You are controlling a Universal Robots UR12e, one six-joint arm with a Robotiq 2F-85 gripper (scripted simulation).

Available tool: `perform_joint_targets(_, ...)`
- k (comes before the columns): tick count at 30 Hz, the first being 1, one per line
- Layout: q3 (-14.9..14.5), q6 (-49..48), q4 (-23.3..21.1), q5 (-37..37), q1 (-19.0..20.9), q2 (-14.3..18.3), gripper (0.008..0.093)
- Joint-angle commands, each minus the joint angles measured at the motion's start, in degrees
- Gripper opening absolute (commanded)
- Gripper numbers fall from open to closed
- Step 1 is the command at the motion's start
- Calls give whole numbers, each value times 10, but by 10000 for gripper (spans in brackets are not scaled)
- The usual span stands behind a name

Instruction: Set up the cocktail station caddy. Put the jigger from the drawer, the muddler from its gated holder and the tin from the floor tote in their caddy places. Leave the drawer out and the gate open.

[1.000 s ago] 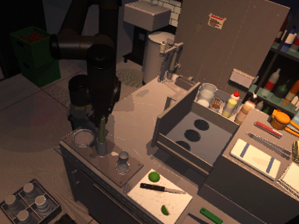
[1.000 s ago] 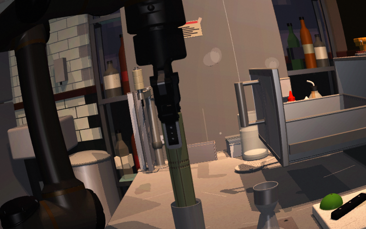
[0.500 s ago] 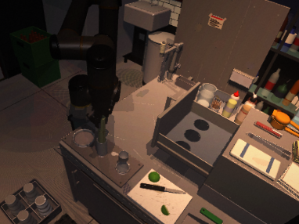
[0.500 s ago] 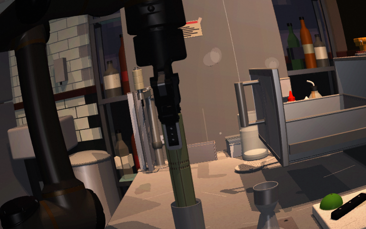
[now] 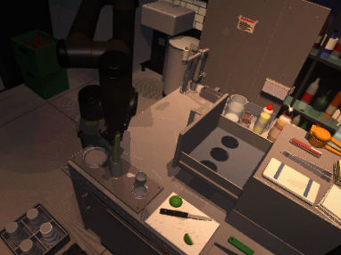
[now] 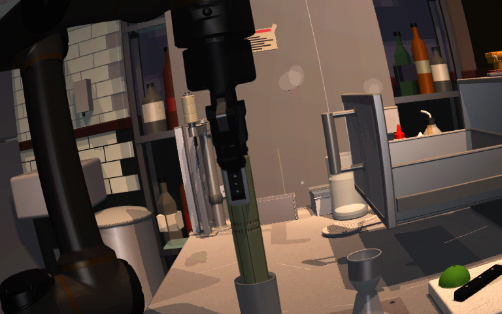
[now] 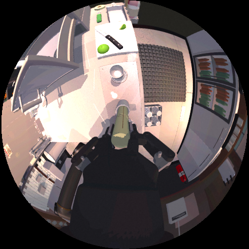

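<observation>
My gripper [image 6: 237, 192] stands over the caddy plate [image 5: 117, 174] at the counter's front left corner, open around the upper end of the olive-green muddler [image 6: 246, 237]. The muddler's lower end sits inside the caddy's grey tube socket [image 6: 258, 294], tilted slightly. The steel jigger [image 6: 364, 276] stands upright on the caddy to the right of the socket. The caddy's round ring place [image 5: 95, 156] on the left holds nothing. The drawer [image 5: 223, 151] is pulled out, with three dark round recesses in its floor. The gated holder [image 6: 201, 177] stands at the counter's back. Several tins sit in the floor tote [image 5: 31, 229].
The drawer's front panel and handle [image 6: 333, 144] jut out to the right of the caddy. A cutting board [image 5: 183, 223] with a knife and limes lies beside the caddy. A white cup [image 6: 346, 196] and a strainer sit near the drawer.
</observation>
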Motion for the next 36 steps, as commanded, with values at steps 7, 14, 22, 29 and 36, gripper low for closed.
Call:
perform_joint_targets(7, 0, 0, 0, 0, 0, 0, 505)
perform_joint_targets(14, 0, 0, 0, 0, 0, 0, 600)
perform_joint_targets(22, 0, 0, 0, 0, 0, 0, 600)
perform_joint_targets(29, -16, 0, 17, 0, 0, -2, 600)
perform_joint_targets(36, -58, 0, 60, 0, 0, -3, 600)
